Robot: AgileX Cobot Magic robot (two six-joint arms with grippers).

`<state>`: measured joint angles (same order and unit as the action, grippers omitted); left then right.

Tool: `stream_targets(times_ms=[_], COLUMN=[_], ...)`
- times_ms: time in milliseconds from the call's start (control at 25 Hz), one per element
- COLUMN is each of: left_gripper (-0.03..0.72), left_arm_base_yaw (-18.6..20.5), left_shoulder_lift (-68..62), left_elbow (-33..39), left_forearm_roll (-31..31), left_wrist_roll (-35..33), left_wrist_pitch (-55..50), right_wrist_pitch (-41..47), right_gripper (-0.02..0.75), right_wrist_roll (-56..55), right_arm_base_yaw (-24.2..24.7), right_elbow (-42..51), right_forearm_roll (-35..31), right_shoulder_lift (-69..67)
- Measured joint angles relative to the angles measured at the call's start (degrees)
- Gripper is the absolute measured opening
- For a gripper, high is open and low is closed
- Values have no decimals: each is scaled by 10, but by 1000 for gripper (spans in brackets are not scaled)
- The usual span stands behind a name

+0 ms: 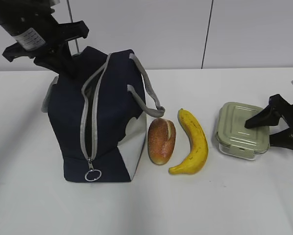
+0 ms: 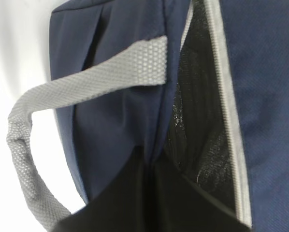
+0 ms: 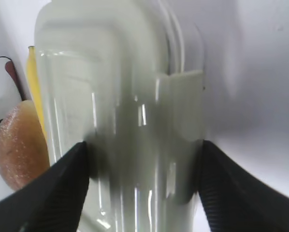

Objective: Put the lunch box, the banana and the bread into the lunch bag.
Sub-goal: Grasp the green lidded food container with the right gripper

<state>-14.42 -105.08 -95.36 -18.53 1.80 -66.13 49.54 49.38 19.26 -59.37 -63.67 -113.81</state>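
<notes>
Right pincer: the right gripper (image 1: 276, 128), at the right edge of the exterior frame, stands spread wide around the lunch box (image 1: 243, 129); in the right wrist view one finger (image 3: 52, 188) lies at lower left, over the lid, and the other at lower right, though whether they press yet I cannot tell.
Lunch box: right of centre on the table (image 1: 225, 205), sage lid on, flat and upright, well apart from the bag.
Left pincer: the left gripper (image 1: 58, 61), upper left of the exterior frame, sits at the bag's top rear; its wrist view shows only dark fingers (image 2: 149, 203) low in the frame, pressed together, seemingly pinching the fabric edge by the opening.
Lunch bag: the lunch bag (image 1: 105, 117) stands left of centre, zipper (image 1: 90, 112) parted along the front, ring pull at the bottom, dark lining visible in the left wrist view.
Bread and banana: the bread (image 1: 161, 140) lies just beside the bag's white panel; the banana (image 1: 194, 142) lies between bread and box.
Step in hand: judged to be gripping the box.
Doing it well: close squarely on opposite walls, below the lid rim; glass is slick, so lift level and clear the banana.
Risk: the slit looks narrow; the left side should hold it wide.
</notes>
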Motion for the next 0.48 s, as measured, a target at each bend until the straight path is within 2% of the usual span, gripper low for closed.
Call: stream_targets(times_ms=[480], left_gripper=[-3], left_arm_base_yaw=[0], left_shoulder_lift=[0], left_elbow=[0], left_forearm_roll=[0], left_wrist_roll=[0], left_wrist_pitch=[-1], right_wrist_pitch=[23], right_gripper=[375], right_wrist_roll=[1], right_arm_base_yaw=[0], right_elbow=[-5], right_forearm_roll=[-23], right_shoulder_lift=[-8])
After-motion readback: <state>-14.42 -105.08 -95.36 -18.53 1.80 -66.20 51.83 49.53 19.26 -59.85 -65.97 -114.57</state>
